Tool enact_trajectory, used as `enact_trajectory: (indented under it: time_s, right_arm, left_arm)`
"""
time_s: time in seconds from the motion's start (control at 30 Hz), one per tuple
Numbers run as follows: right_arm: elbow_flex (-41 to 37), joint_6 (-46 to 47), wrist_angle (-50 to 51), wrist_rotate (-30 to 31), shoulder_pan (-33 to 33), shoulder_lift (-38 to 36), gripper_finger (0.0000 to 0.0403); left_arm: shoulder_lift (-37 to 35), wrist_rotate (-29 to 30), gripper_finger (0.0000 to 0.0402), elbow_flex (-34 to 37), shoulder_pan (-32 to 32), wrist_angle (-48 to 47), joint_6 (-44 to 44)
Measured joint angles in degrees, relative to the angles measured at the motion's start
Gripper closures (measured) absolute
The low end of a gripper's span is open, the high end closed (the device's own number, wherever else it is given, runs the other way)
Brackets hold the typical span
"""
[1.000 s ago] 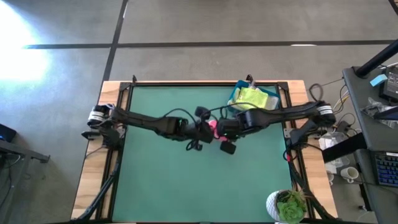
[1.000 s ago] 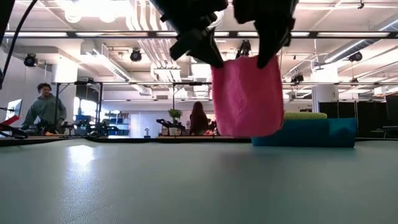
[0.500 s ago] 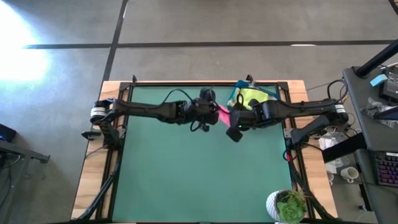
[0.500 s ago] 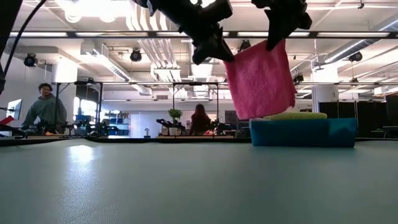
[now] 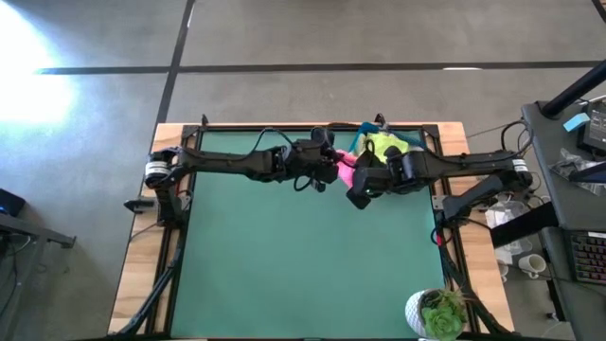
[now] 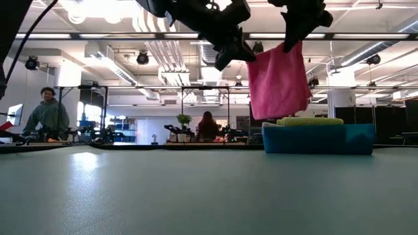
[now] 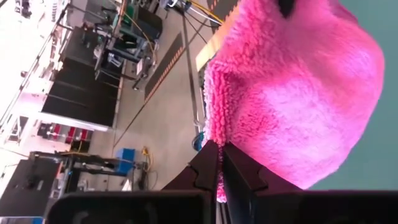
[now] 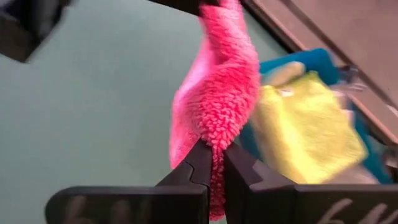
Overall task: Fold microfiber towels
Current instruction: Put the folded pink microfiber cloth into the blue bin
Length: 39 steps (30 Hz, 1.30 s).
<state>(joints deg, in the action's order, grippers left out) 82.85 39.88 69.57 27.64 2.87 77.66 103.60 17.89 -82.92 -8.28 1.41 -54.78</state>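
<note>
Across the bare green bench [image 6: 196, 196] nearest the low camera, nothing is lying yet; the work is hanging in the air above its far half. There the left gripper [image 6: 236, 47] and the right gripper [image 6: 290, 40] are each pinching a top corner of the hot pink towel [image 6: 279, 81], fingers pressed tight on the pile, so that the cloth is dangling flat and clear of the surface, seemingly held up this way to let gravity pull it square before a fold. From above, the two arms are meeting near the back edge of the bench, the pink towel [image 5: 345, 170] bunched between them and just beside the blue bin [image 5: 362, 144]. The left wrist camera is showing its closed fingers [image 7: 208, 168] biting the pink edge; the right wrist camera is showing the same from the other corner, its fingers [image 8: 202, 163] clamped on the hem. Behind, the bin is holding the waiting stock, with a yellow towel [image 8: 308, 127] on top. Farther off, a person [image 6: 47, 112] is standing in the room.
</note>
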Motion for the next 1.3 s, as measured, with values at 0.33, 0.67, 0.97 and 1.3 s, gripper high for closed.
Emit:
enact_trajectory:
  time_s: [0.33,0.67,0.97,1.3]
  right_arm:
    - [-0.02,-9.15,5.20,9.73,-7.14,-4.45,0.0394]
    - [-0.02,-25.85,3.27,16.11,-20.87,-4.68,0.0394]
    - [-0.02,-30.10,0.06,15.43,-30.02,-2.96,0.0394]
    - [-0.02,-40.09,-8.92,17.92,-39.52,-0.38,0.0394]
  left_arm:
    - [7.07,-1.90,0.0401,-8.72,-3.98,2.85,-4.18]
    - [15.75,-1.98,0.0401,-21.60,-8.32,3.97,-5.57]
    - [21.03,-3.13,0.0401,-26.93,-11.26,4.24,-5.60]
    - [24.80,-7.36,0.0401,-31.89,-13.48,7.71,-6.67]
